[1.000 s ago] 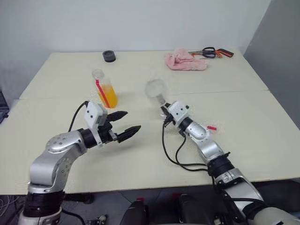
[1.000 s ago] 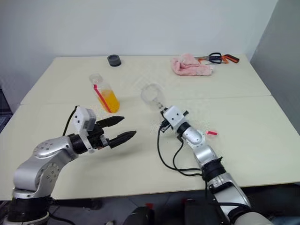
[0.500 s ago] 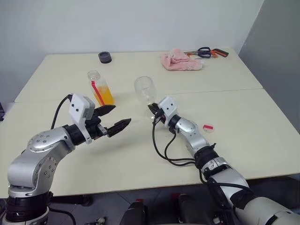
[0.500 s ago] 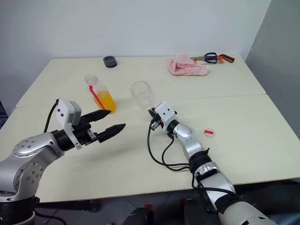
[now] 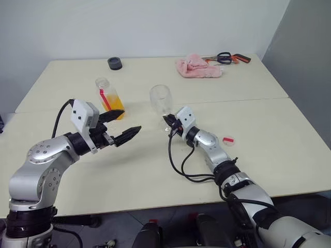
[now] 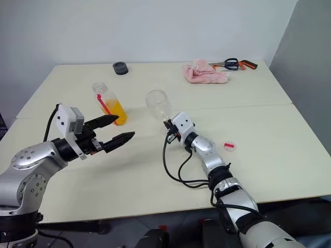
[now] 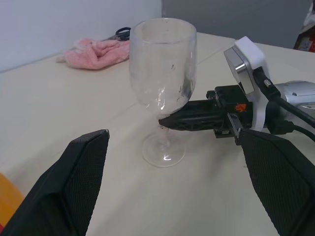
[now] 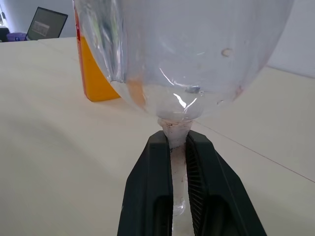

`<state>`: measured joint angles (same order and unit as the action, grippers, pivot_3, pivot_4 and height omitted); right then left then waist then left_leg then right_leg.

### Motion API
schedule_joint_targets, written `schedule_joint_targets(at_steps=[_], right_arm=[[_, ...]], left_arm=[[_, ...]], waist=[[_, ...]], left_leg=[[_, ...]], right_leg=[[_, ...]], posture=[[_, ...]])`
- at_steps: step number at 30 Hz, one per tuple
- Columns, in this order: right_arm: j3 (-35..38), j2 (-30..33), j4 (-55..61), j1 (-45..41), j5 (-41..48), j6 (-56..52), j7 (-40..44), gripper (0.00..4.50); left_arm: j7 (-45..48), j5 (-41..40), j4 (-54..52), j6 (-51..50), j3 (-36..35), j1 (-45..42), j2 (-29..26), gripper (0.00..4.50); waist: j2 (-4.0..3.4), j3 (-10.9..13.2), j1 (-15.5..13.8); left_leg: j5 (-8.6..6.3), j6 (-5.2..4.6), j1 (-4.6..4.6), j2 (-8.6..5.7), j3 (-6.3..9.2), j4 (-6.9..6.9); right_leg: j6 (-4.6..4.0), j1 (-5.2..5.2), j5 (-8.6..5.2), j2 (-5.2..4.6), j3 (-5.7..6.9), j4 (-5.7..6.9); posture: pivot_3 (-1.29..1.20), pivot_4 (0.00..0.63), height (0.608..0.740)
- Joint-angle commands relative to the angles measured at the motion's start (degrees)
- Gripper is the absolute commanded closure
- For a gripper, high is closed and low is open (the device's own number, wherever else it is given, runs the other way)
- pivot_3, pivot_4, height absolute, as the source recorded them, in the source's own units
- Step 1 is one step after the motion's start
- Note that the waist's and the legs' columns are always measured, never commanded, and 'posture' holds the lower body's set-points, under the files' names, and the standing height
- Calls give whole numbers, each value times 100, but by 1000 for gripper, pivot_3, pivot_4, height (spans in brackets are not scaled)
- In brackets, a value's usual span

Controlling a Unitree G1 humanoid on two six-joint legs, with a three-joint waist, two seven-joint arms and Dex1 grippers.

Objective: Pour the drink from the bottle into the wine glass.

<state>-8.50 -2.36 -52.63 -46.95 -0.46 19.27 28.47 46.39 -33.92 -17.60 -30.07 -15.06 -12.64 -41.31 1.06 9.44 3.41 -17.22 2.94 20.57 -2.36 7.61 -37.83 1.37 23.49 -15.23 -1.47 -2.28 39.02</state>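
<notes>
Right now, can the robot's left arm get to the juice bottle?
Probably yes. The left gripper is open and sits just in front of the bottle, with nothing between them; the wine glass stands off to the side.

One bottle (image 5: 110,96) of orange drink (image 5: 114,105), far left. One wine glass (image 5: 161,101), centre. One pink cloth (image 5: 198,67) and one pair of scissors (image 5: 226,57), far right. One black round object (image 5: 115,63), far left. One small red-and-white cap (image 5: 228,140), near right. Two grippers (image 5: 120,127) (image 5: 169,124), left and centre.
</notes>
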Motion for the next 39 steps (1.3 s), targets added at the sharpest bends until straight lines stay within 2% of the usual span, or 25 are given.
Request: schedule_joint_targets(at_steps=[1,2,6,14,15,24,30,39], right_arm=[[-19,-47,-91,-57,-36,-126,119,4383],[-11,-49,-94,-67,-32,-142,127,4383],[46,-47,-85,-101,-8,-205,131,3115],[79,-30,47,-49,-14,-280,194,231],[73,-23,87,-28,-10,-303,222,50],[-59,95,561,296,-22,-633,616,50],[-193,288,1287,718,26,-1098,920,50],[-265,999,3326,1574,220,-2226,1458,50]], left_arm=[[165,73,-3,240,34,-106,-76,0],[194,102,40,280,47,-115,-80,0],[307,226,188,444,134,-182,-88,0],[411,359,333,623,231,-273,-47,0],[415,372,339,637,239,-278,-37,0],[390,393,331,693,248,-291,56,0],[324,368,277,670,234,-265,98,0],[-137,322,206,591,-9,22,273,0]], waist=[[0,0,1],[0,0,1],[-1,1,2],[-3,2,-2],[-3,2,-1],[-3,2,-4],[-3,2,-8],[-4,3,-18]], left_leg=[[0,0,0,1,-1,0],[0,1,0,1,-1,0],[-2,-2,0,3,-1,0],[-3,-2,9,3,-1,0],[-3,-2,11,3,0,0],[-4,-2,14,4,0,0],[-5,-4,16,4,0,0],[-8,-8,20,4,1,-1]], right_leg=[[0,1,0,0,0,0],[0,1,0,0,0,0],[0,1,0,6,-1,0],[-1,11,1,6,-3,0],[-1,12,1,6,-2,-1],[-1,15,1,6,-2,-1],[-1,16,1,5,-3,-1],[-1,18,1,2,-2,-3]], posture=[[0,150,740],[0,150,740],[0,150,740],[0,150,740],[0,150,740],[0,150,740],[0,150,740],[0,150,740]])
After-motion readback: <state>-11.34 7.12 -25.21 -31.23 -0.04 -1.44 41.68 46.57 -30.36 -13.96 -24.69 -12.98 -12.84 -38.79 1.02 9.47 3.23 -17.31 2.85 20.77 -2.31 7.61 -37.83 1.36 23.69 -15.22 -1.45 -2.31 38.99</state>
